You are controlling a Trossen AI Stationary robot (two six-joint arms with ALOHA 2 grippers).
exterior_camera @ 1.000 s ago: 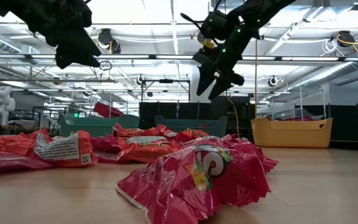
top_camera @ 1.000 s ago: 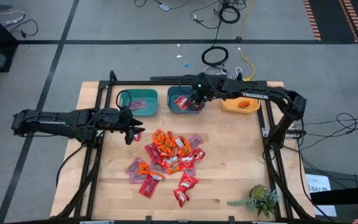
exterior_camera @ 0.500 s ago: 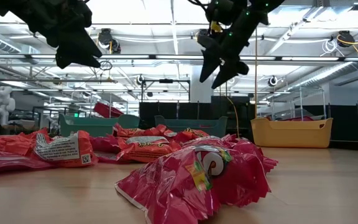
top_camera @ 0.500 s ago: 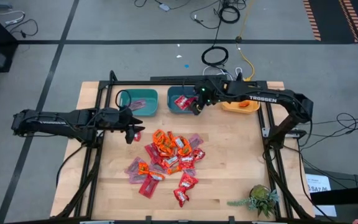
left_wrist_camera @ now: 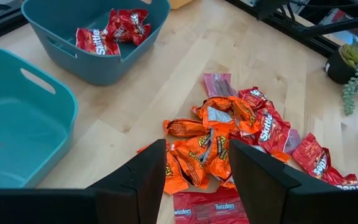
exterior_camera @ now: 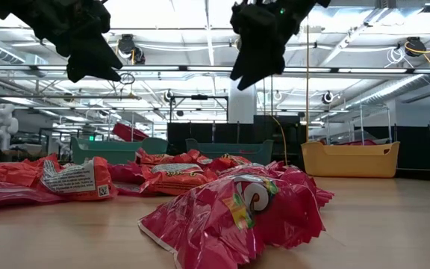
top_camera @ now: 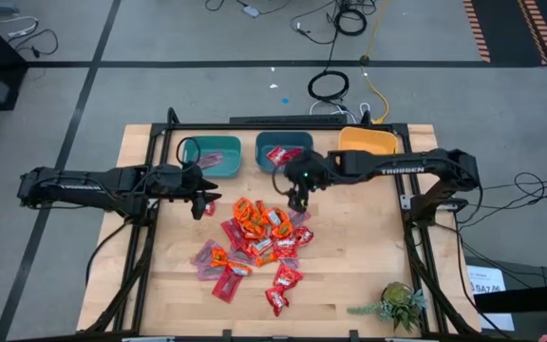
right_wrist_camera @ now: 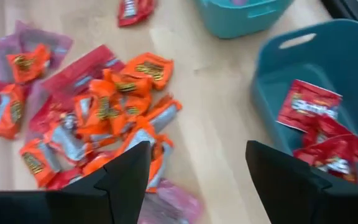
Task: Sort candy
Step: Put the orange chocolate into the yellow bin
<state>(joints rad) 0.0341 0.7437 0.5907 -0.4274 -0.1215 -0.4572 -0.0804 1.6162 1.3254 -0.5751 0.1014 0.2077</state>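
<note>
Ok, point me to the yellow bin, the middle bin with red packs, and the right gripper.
yellow bin (top_camera: 367,142), high view, its bare floor.
middle teal bin (top_camera: 262,152), high view, left wall.
right gripper (top_camera: 297,200), high view, between fingertips, above the pile.

3 bins are sitting in a row along the table's (top_camera: 368,275) far edge: a teal bin (top_camera: 211,156) on the left, a darker teal bin (top_camera: 283,153) in the mid, and a yellow bin (top_camera: 367,142) on the right. A small potted plant (top_camera: 397,305) is standing at the near right corner. Cables (top_camera: 329,87) are lying coiled on the grey floor beyond the table.
</note>
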